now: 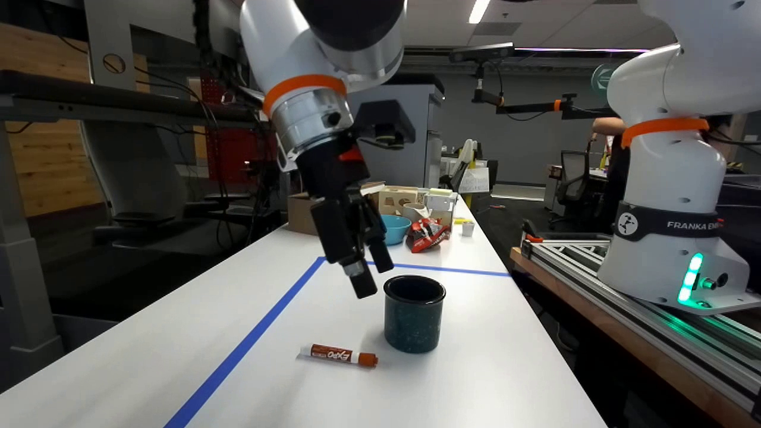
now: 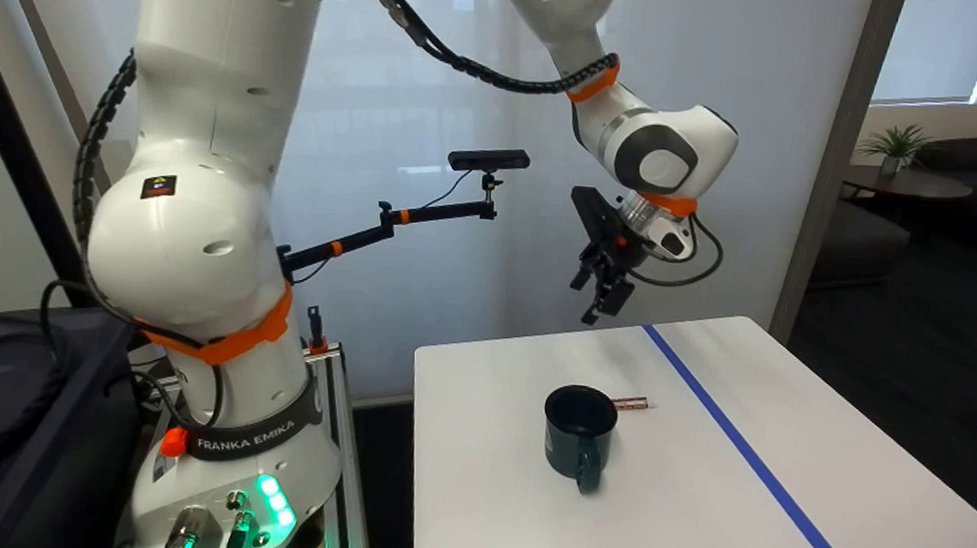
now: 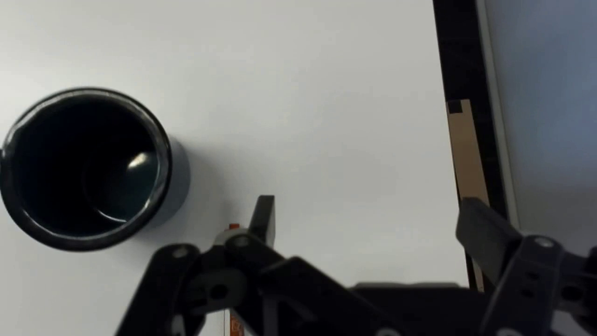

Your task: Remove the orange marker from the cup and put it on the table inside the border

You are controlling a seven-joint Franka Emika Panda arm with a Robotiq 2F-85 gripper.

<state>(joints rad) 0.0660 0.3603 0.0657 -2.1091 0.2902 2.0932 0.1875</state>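
"Gripper (image 3: 368, 203), state?"

"Jaws spread wide; nothing held; it hangs tilted above the white table (image 1: 493, 380), apart from both cup (image 1: 413, 326) and orange marker (image 1: 339, 355)."

"Marker, position?"

"Out of the cup; lying flat on the table just beside it, cap (image 1: 368, 359) the nearer end; on the cup's side of the blue tape (image 1: 254, 337); partly hidden behind the gripper in the wrist view."

"Cup, condition?"

"Upright; dark green; handle (image 2: 588, 466) seen in an exterior view; part of the inner bottom seen in the wrist view."

"Beyond the far strip of tape?"

"Blue bowl (image 1: 393, 230) and red bag (image 1: 427, 236), side by side; whether they touch cannot be told."
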